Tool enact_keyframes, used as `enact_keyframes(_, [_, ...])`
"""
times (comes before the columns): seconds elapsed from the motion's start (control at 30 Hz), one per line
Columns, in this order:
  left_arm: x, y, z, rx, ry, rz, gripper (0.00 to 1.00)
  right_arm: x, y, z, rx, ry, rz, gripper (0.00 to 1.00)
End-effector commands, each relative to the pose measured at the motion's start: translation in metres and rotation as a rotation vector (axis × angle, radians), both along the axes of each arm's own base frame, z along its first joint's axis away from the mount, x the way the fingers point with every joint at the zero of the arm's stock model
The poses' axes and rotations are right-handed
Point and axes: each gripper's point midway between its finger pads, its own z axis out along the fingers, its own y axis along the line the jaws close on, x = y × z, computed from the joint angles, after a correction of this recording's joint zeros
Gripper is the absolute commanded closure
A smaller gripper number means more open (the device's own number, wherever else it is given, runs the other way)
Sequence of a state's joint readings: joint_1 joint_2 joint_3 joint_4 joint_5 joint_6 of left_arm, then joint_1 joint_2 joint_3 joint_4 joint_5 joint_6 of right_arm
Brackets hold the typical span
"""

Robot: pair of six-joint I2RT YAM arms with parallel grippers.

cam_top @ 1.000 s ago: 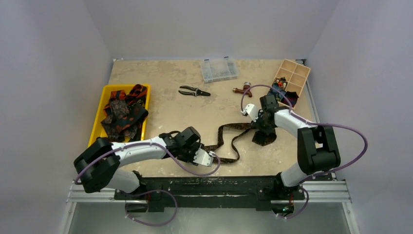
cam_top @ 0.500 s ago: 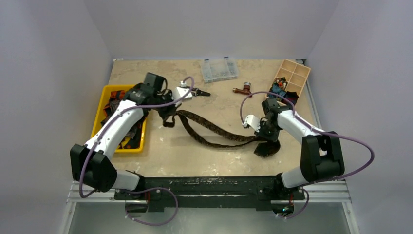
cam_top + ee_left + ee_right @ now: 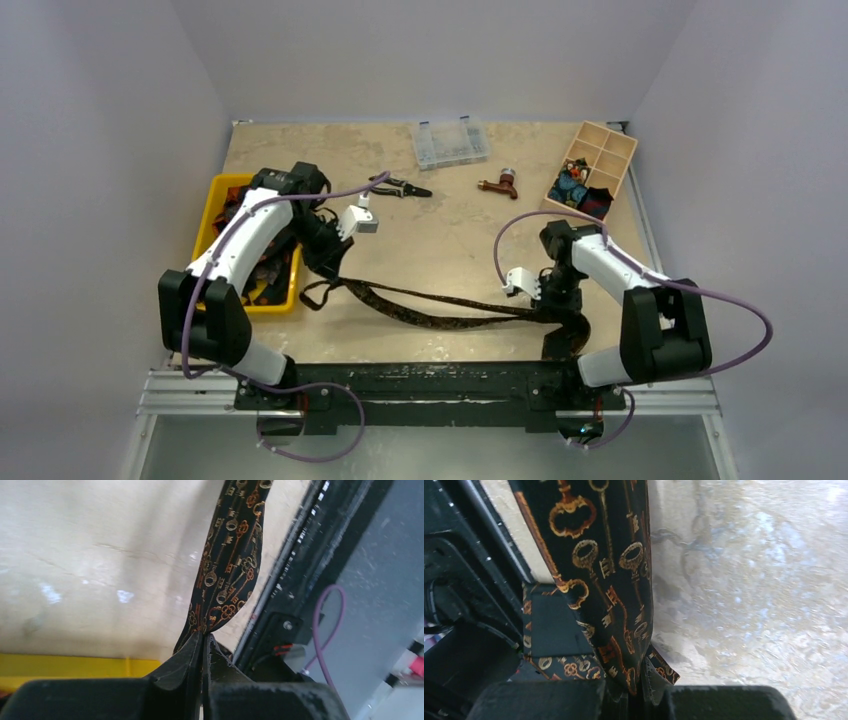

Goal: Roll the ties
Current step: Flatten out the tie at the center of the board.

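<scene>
Tie (image 3: 440,310) nearer, spanning left claw (image 3: 202,639), right claw (image 3: 640,687)

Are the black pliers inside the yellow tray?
No, the pliers lie on the table, apart from the yellow tray.

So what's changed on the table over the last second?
The left arm swung from the near middle out to the far left, then came back beside the yellow tray, pulling the key-patterned tie from a loose loop into a stretched line. The right arm drew the other end toward the near edge. Both jaws are shut on the tie. Pliers, clear box and wooden organizer stayed put.
</scene>
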State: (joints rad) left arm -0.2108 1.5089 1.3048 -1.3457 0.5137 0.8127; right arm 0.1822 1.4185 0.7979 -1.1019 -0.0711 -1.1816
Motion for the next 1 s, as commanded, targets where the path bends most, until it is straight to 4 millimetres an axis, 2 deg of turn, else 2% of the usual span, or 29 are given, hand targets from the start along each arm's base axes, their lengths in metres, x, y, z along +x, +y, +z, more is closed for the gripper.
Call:
enact_keyframes(0.0, [0.007, 0.003, -0.021, 0.048, 0.088, -0.027, 1.00, -0.007, 0.006, 0.000, 0.039, 0.100, 0.023, 1.00])
enact_keyframes(0.1, [0.072, 0.003, -0.053, 0.128, 0.142, 0.061, 1.00, 0.010, 0.014, -0.008, 0.059, 0.198, -0.006, 1.00])
enact_keyframes(0.13, [0.091, 0.004, -0.058, 0.157, 0.142, 0.083, 0.97, 0.014, 0.016, -0.009, 0.061, 0.238, -0.011, 1.00])
enact_keyframes(0.17, [0.107, 0.005, -0.062, 0.182, 0.138, 0.092, 0.87, 0.021, 0.018, -0.010, 0.060, 0.254, -0.016, 0.99])
enact_keyframes(0.2, [0.120, 0.006, -0.063, 0.201, 0.122, 0.097, 0.77, 0.030, 0.019, -0.014, 0.055, 0.258, -0.033, 0.78])
enact_keyframes(0.23, [0.132, 0.006, -0.061, 0.212, 0.092, 0.103, 0.68, 0.041, 0.020, -0.014, 0.049, 0.234, -0.050, 0.64])
enact_keyframes(0.3, [0.140, 0.009, -0.059, 0.218, 0.052, 0.097, 0.53, 0.062, 0.023, -0.007, 0.065, 0.178, -0.098, 0.49])
enact_keyframes(0.33, [0.141, 0.011, -0.056, 0.223, 0.028, 0.095, 0.45, 0.069, 0.024, -0.001, 0.077, 0.156, -0.125, 0.34])
enact_keyframes(0.37, [0.142, 0.013, -0.051, 0.219, 0.008, 0.096, 0.42, 0.078, 0.023, 0.006, 0.086, 0.129, -0.154, 0.24])
enact_keyframes(0.4, [0.142, 0.014, -0.048, 0.213, -0.007, 0.102, 0.35, 0.087, 0.021, 0.012, 0.095, 0.096, -0.200, 0.21])
enact_keyframes(0.47, [0.143, 0.014, -0.039, 0.181, -0.054, 0.129, 0.34, 0.105, 0.012, 0.026, 0.106, 0.025, -0.279, 0.20])
enact_keyframes(0.53, [0.137, 0.004, -0.027, 0.091, -0.114, 0.130, 0.33, 0.116, 0.001, 0.037, 0.105, -0.040, -0.354, 0.21])
enact_keyframes(0.63, [0.109, -0.021, -0.007, -0.086, -0.220, 0.032, 0.32, 0.117, -0.002, 0.058, 0.115, -0.104, -0.382, 0.28])
enact_keyframes(0.73, [0.079, -0.045, -0.001, -0.149, -0.327, -0.125, 0.33, 0.094, 0.013, 0.086, 0.205, -0.087, -0.364, 0.42])
enact_keyframes(0.8, [0.059, -0.061, -0.008, -0.150, -0.357, -0.244, 0.34, 0.074, 0.027, 0.091, 0.249, -0.051, -0.342, 0.55])
enact_keyframes(0.9, [0.038, -0.083, -0.021, -0.175, -0.340, -0.339, 0.36, 0.042, 0.032, 0.073, 0.204, 0.008, -0.249, 0.65])
enact_keyframes(0.97, [0.029, -0.094, -0.025, -0.203, -0.309, -0.362, 0.37, 0.028, 0.027, 0.056, 0.155, 0.036, -0.210, 0.70])
